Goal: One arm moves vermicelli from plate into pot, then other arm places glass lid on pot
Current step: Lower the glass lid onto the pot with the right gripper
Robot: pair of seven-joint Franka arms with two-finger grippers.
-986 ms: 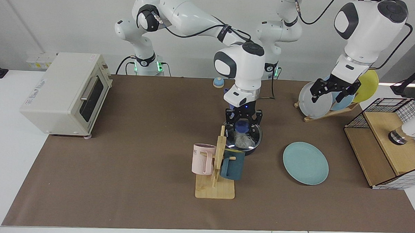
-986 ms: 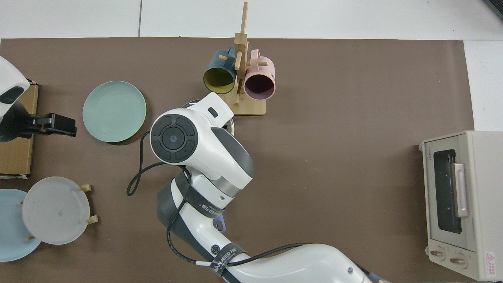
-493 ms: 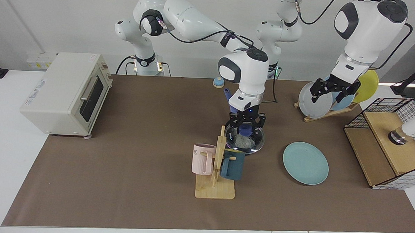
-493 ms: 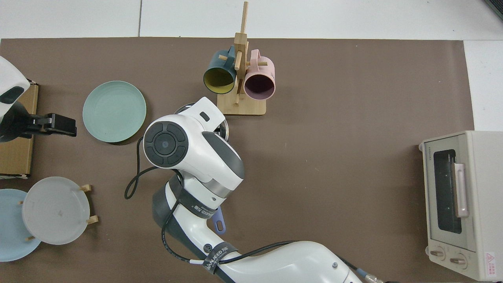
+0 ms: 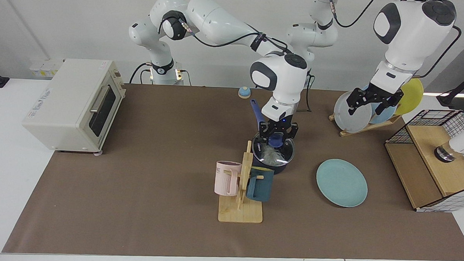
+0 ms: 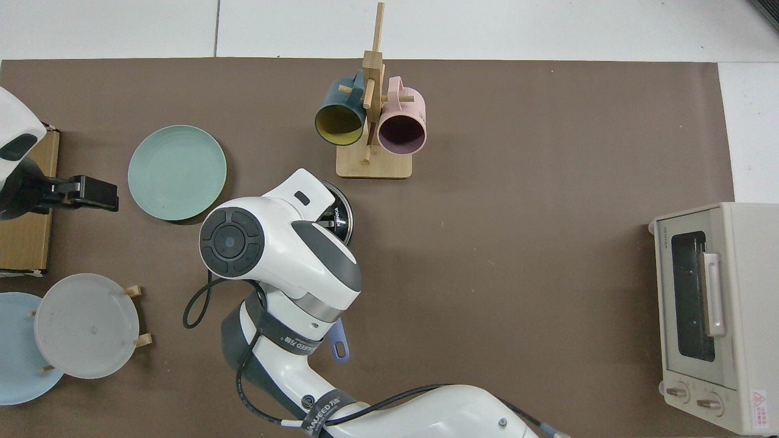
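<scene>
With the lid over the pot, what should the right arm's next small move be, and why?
Probably open the right gripper and lift straight up: it straddles the blue knob, the glass lid sits on the pot with the vermicelli inside. The left gripper waits by the plate rack.

Right end effector (image 5: 278,133) low, fingers closed on the lid's knob; left end effector (image 5: 374,101) raised, waiting.
</scene>
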